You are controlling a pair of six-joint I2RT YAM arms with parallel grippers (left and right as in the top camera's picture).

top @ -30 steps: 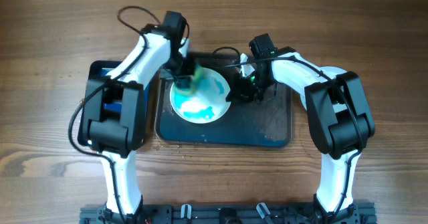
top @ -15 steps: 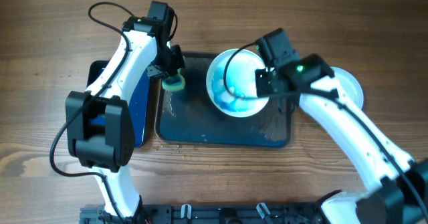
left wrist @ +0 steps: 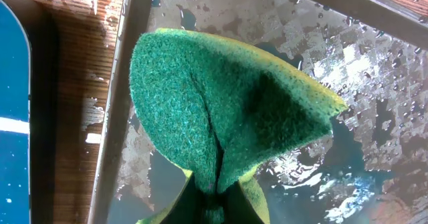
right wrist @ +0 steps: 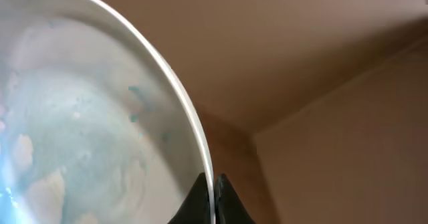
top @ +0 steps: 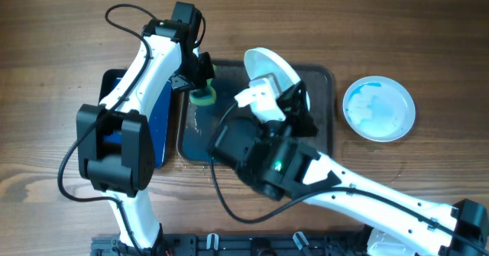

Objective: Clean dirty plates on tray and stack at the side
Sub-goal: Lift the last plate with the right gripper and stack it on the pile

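My right gripper (right wrist: 210,184) is shut on the rim of a white plate (right wrist: 87,117) with faint teal smears, and holds it tilted up high above the dark tray (top: 325,103); overhead the plate (top: 271,69) shows edge-on. A second teal-smeared plate (top: 379,108) lies flat on the table right of the tray. My left gripper (left wrist: 214,200) is shut on a folded green sponge (left wrist: 227,110), held over the wet left end of the tray (left wrist: 374,77); overhead the sponge (top: 202,96) is at the tray's upper left. A third plate is not in view.
A narrow blue tray (top: 162,126) lies left of the dark tray, partly under my left arm. My right arm (top: 306,176) reaches across the front of the dark tray and hides much of it. Wood table surrounds everything.
The right arm has swung and lifted its plate, tilting it steeply over the tray. The plate on the table at the right is now uncovered. The left gripper with the sponge has barely moved.
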